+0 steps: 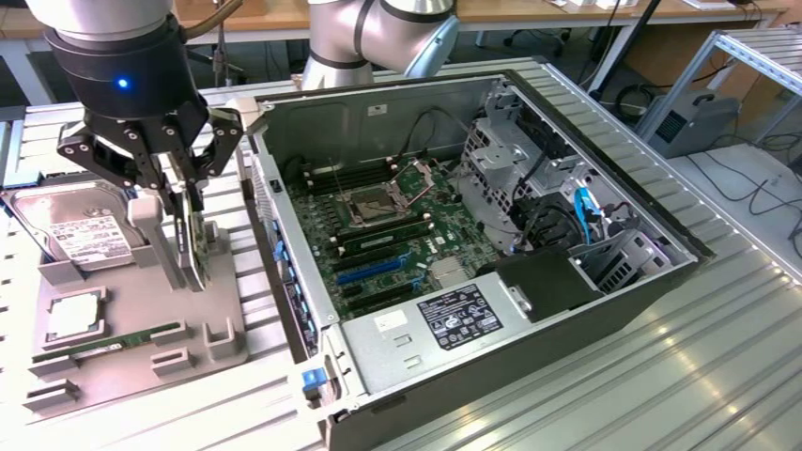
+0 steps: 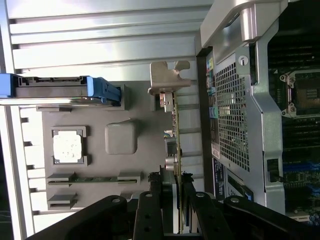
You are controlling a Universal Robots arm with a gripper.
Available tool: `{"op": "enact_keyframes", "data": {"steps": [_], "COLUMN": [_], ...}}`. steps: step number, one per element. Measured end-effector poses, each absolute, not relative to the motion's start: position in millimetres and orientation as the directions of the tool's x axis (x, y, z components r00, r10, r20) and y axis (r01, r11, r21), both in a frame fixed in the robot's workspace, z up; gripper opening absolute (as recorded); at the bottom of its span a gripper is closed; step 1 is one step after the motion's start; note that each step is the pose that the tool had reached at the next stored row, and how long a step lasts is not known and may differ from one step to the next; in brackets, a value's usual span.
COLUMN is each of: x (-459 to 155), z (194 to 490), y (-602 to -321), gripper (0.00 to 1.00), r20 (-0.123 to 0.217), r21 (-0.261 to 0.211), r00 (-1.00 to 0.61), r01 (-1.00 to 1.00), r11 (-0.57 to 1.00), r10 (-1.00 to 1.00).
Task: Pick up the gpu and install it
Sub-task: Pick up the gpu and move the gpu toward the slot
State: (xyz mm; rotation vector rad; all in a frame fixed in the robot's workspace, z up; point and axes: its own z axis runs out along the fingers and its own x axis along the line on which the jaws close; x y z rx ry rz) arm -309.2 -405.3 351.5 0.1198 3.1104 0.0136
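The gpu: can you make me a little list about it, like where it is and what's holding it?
thing: gpu, upright on its edge
place: at the grey tray, outside the computer case
holder: gripper, shut on its two faces
lifted: cannot tell
also on tray: hard drive, RAM stick

Bright, even overhead light glares off the ribbed metal table (image 1: 720,371); shadows are soft.
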Motion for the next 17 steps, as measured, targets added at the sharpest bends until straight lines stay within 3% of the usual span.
{"op": "enact_keyframes", "data": {"steps": [17], "x": [-309.1], "z": [357.1], "y": [-405.3], "gripper": [0.27], "r20": [-0.028], "r21": [0.01], "r00": [-0.997], "r01": [0.077], "r11": [0.997], "r10": [0.077]}}
